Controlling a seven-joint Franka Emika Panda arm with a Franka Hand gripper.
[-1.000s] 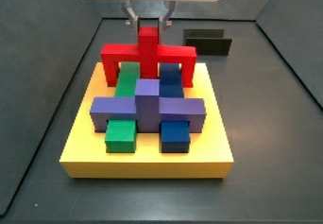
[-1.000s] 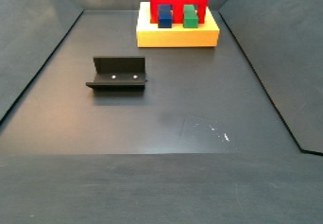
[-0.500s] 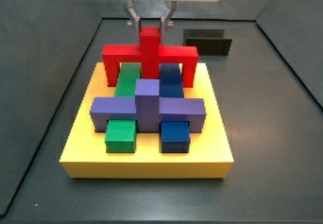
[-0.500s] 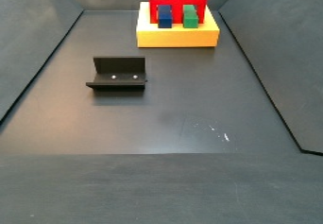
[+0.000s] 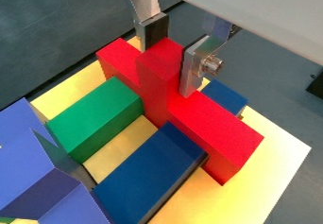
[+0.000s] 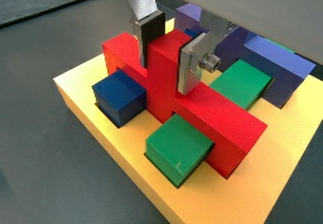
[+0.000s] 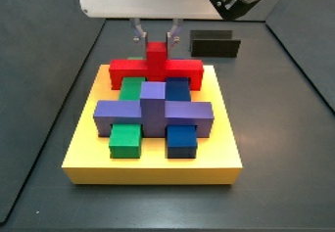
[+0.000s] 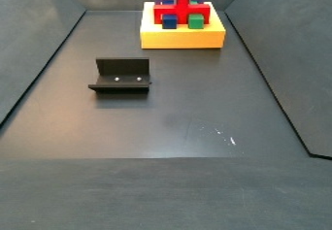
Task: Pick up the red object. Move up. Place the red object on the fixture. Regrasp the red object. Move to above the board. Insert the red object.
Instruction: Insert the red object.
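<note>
Jaws of the gripper closed on the red object's stub, seated on the board.

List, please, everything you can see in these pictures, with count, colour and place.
Board: one, yellow, far end of the floor in a side view.
Red object: one, red, seated low on the board's rear part, stub up.
Purple block: one, cross-shaped, mid-board.
Green blocks: two showing, on the board.
Blue blocks: two showing, on the board.
Fixture: one, dark, on the floor apart from the board.
Tool: one, silver fingers either side of the red object's stub; jaws closed on it.
</note>
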